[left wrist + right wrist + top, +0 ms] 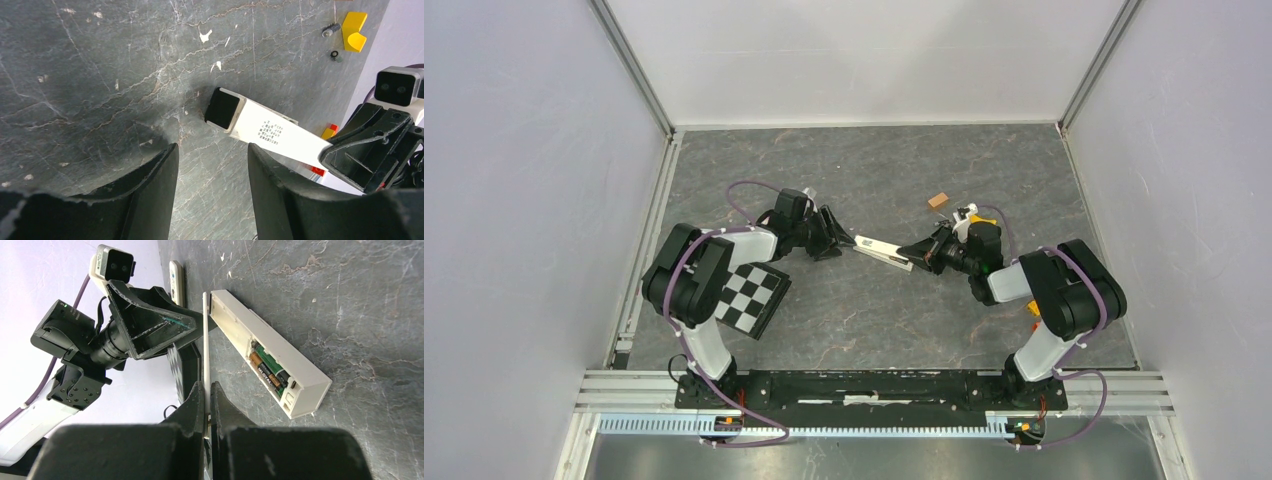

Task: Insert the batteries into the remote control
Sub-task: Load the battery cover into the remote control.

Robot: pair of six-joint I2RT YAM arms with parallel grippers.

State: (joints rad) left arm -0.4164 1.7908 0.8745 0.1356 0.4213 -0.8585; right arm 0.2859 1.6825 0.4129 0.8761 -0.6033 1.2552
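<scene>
Now | right fingers (192, 402) clenched on white cover (205, 350) | batteries (267, 371) inside remote control (300, 372) | left fingers (150, 187) released, empty

Grey marbled tabletop (874, 325), plain white walls (864, 60)

Dark grey veined table (864, 310), small brown block (938, 200) lying toward its far right, black-and-white checkerboard card (754, 295) at the left, yellow curved piece (354, 32) on the table, 3 pale walls (864, 60) around.

Robot lab cell for sure: plain white panel walls (864, 60), aluminium frame rails (637, 75), dark grey stone-look bench (864, 170), black-and-white checkerboard card (754, 295) near the left end effector (834, 240).
</scene>
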